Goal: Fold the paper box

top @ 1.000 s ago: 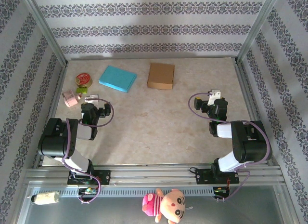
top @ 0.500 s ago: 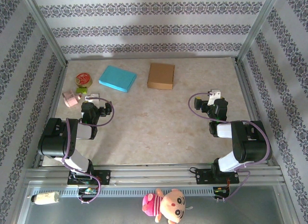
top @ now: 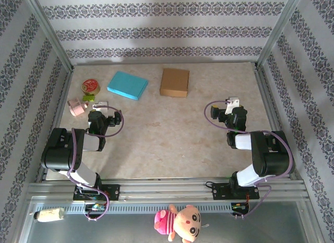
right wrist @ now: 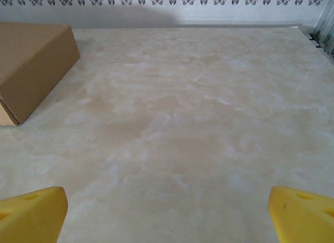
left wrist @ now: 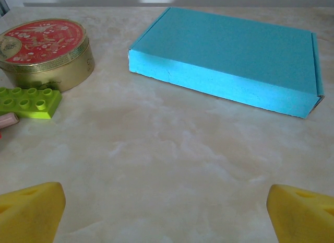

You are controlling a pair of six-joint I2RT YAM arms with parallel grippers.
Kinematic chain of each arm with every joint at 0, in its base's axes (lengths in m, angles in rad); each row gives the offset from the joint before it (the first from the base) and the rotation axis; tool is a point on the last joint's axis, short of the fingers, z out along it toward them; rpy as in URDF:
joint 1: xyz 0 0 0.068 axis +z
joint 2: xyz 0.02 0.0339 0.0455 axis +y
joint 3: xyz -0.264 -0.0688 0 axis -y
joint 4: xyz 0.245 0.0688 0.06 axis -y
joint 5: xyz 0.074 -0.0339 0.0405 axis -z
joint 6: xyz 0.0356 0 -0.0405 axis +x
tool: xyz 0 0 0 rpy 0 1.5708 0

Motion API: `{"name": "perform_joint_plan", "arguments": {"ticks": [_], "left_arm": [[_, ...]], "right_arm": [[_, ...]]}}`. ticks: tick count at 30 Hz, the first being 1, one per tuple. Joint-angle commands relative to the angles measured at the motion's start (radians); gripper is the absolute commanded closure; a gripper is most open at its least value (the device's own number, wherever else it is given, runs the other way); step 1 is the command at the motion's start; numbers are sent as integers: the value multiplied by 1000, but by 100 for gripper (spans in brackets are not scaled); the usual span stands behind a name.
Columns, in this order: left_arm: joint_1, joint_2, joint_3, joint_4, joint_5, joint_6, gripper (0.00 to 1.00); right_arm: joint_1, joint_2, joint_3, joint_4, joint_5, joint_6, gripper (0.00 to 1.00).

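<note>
Top external view: brown box [top: 175, 82] lies closed, blue box [top: 127, 85] just left of it. Left gripper [left wrist: 167, 214], right gripper [right wrist: 167, 214] fully spread, empty.

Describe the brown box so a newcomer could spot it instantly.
Look along the far edge of the marbled table, by the patterned wall. Near its middle lies a flat, closed cardboard box. Unlike the turquoise box to its left, it is plain brown.
</note>
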State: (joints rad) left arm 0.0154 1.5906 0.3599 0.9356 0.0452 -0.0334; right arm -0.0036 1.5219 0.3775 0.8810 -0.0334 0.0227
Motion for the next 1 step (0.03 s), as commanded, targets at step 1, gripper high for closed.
{"name": "perform_joint_plan", "arguments": {"ticks": [1], "left_arm": [[17,3,13,37,9,4,1]], "right_arm": [[8,-4,1,41,21,1,2]]}}
